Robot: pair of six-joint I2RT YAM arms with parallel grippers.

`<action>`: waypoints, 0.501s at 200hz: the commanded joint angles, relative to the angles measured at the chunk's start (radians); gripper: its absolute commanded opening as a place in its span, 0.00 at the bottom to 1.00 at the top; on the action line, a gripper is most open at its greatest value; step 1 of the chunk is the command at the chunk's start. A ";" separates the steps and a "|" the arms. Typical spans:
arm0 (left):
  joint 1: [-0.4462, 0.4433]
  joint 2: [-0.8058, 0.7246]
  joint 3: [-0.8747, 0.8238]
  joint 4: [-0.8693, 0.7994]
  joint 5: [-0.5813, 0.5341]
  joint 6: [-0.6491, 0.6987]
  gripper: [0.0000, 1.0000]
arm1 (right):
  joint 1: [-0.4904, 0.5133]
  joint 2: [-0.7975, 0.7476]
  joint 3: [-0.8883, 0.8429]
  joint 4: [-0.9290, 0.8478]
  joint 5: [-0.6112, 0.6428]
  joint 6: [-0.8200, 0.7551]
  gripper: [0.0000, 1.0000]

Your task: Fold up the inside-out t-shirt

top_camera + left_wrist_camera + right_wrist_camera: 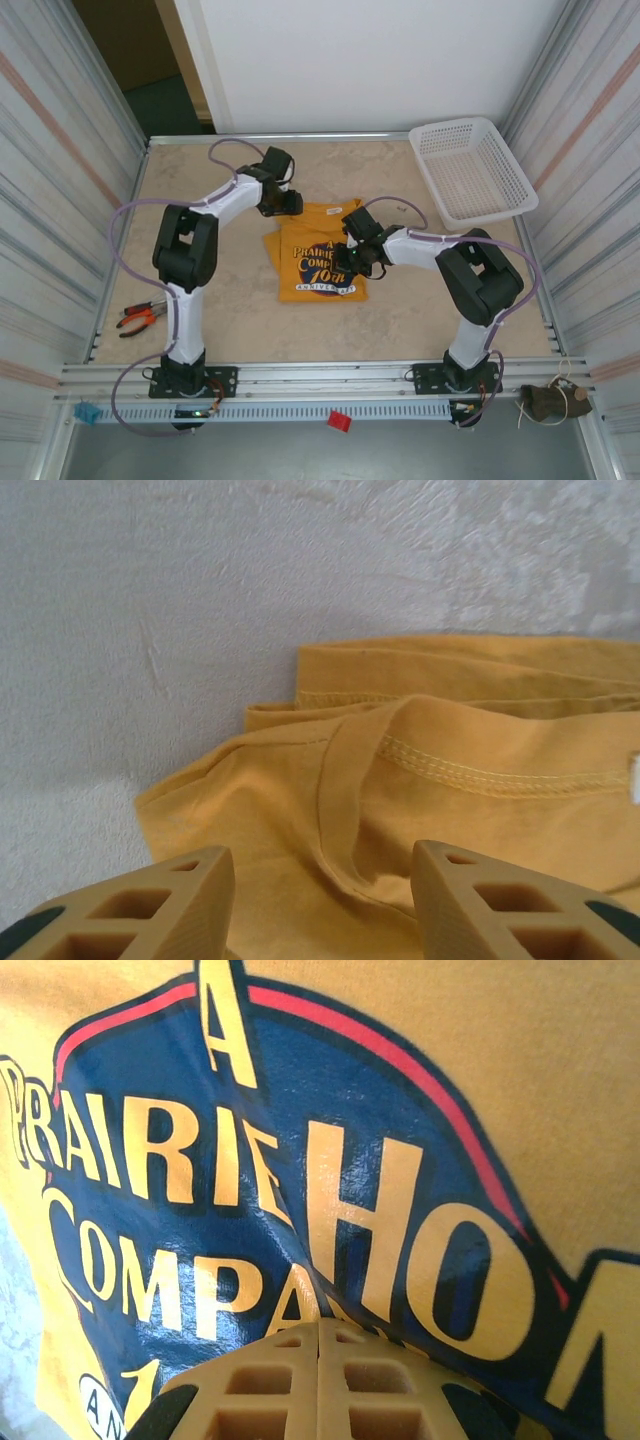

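While scanning the top view, logged t-shirt [318, 255] at mid-table, bunched into a rough rectangle, print side up, between the 2 grippers. Found right gripper [352, 258] low on the lettering. Saw its jaws pressed together in the right wrist view, with a ridge of printed cloth [290, 1210] running straight into the closed right gripper [318, 1360]. Judged this a pinch on a raised fold, likely taken to lift or drag that side over. Found left gripper [285, 203] at the far left corner of the shirt. Saw jaws spread in the left wrist view, straddling a stitched seam [350, 810] and touching nothing firmly. Judged it poised to clamp the layered hem edges [440, 670] as an anchor. Noted white basket [452, 125] and pliers [140, 317] well apart from the cloth, unused.
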 commanded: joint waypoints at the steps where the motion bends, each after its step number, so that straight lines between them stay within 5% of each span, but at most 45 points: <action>1: -0.006 0.036 0.036 -0.029 -0.022 0.007 0.49 | 0.003 0.020 -0.009 -0.015 0.023 0.023 0.03; 36: -0.006 0.070 0.078 -0.034 -0.026 0.007 0.38 | 0.002 0.031 -0.011 -0.024 0.029 0.034 0.03; 60: -0.005 0.087 0.111 -0.042 -0.028 0.006 0.21 | 0.002 0.035 -0.012 -0.031 0.035 0.039 0.02; 76: -0.002 0.089 0.132 -0.045 -0.025 0.002 0.00 | 0.002 0.039 -0.013 -0.037 0.040 0.042 0.02; 100: 0.020 0.082 0.143 -0.031 -0.004 -0.033 0.00 | 0.002 0.046 -0.012 -0.052 0.047 0.050 0.02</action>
